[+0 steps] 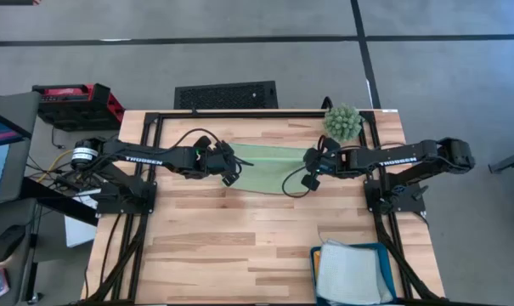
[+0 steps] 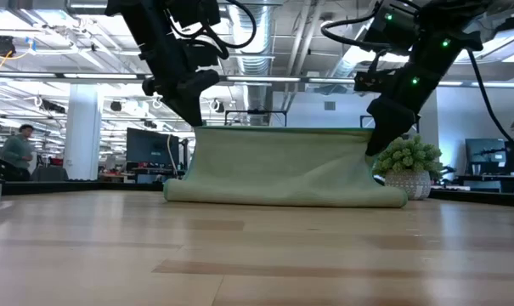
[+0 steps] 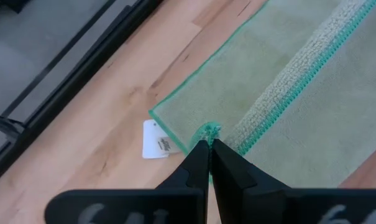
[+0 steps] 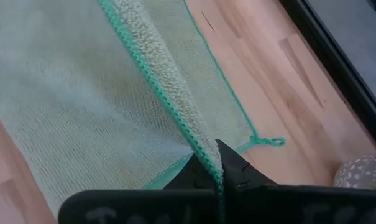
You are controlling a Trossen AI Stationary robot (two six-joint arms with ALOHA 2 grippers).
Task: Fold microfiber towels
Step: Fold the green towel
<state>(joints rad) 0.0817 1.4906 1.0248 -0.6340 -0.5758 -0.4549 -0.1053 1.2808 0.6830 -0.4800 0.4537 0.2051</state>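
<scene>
A light green microfiber towel (image 1: 265, 168) with a darker green hem lies at the far middle of the table, between my two grippers. In the low view one layer of the towel (image 2: 282, 166) stands up like a sheet, and its lower part rests on the wood. My left gripper (image 1: 231, 167) is shut on the raised edge's left corner. The right corner is in my right gripper (image 1: 310, 167), also shut. The other layer lies flat on the table beneath the raised one. My left gripper pinches the towel's raised corner (image 3: 209, 130) between its two fingertips, slanting down from the table's left. The corner is lifted clear, and the cloth hangs from it down to the table. My right gripper pinches the opposite raised corner at its hem (image 4: 207, 153), slanting down from the table's right. The top edge (image 2: 282, 130) runs nearly straight and level between the two grippers.
A spiky green ball plant (image 1: 342, 121) in a white pot stands at the far right, close behind my right arm. A teal tray (image 1: 384, 252) with pale cloths sits at the near right corner. A white tag (image 3: 155, 140) and a hem loop (image 4: 270, 142) lie on the wood.
</scene>
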